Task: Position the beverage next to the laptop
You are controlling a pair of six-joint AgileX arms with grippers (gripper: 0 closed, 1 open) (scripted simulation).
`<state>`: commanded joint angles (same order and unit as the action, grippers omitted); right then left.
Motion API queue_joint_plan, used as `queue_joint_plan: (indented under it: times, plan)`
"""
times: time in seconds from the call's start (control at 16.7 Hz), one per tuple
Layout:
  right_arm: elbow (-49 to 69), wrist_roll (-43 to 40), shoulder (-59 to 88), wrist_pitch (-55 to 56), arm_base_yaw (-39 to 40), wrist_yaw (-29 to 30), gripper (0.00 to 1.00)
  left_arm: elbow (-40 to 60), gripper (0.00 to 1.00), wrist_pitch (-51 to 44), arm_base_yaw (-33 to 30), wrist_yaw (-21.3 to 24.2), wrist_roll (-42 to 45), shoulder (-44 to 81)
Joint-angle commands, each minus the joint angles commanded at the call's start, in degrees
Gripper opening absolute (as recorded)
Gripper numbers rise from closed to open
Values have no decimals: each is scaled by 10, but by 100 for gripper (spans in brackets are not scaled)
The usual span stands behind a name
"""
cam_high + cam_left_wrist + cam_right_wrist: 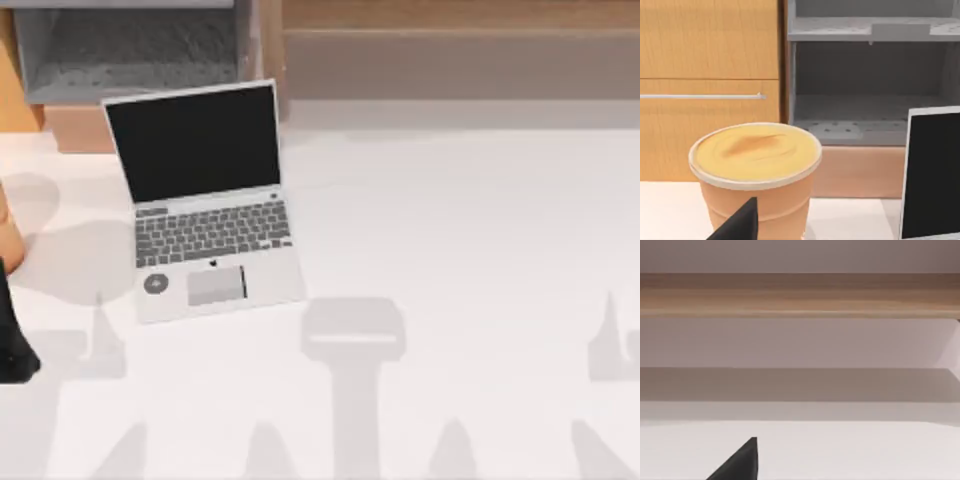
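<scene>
My left gripper (12, 350) sits at the table's (460, 250) far left edge; I can't tell how wide it's open or whether it grips. Right in front of its wrist camera stands one cup (756, 172), upright, long axis vertical, round top up with its darker streak. One laptop (205, 200), lid open, lies to the cup's right, apart from it.
</scene>
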<state>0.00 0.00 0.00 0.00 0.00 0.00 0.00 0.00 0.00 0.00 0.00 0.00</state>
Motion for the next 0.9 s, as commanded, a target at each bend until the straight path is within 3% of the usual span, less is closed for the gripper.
queue_joint_plan:
  times: [0.36,0.9]
  plan:
    - [0,0,0,0,0,0,100,9,100,55,22,21,0,61]
    - [0,0,0,0,0,0,100,34,100,397,131,138,21,486]
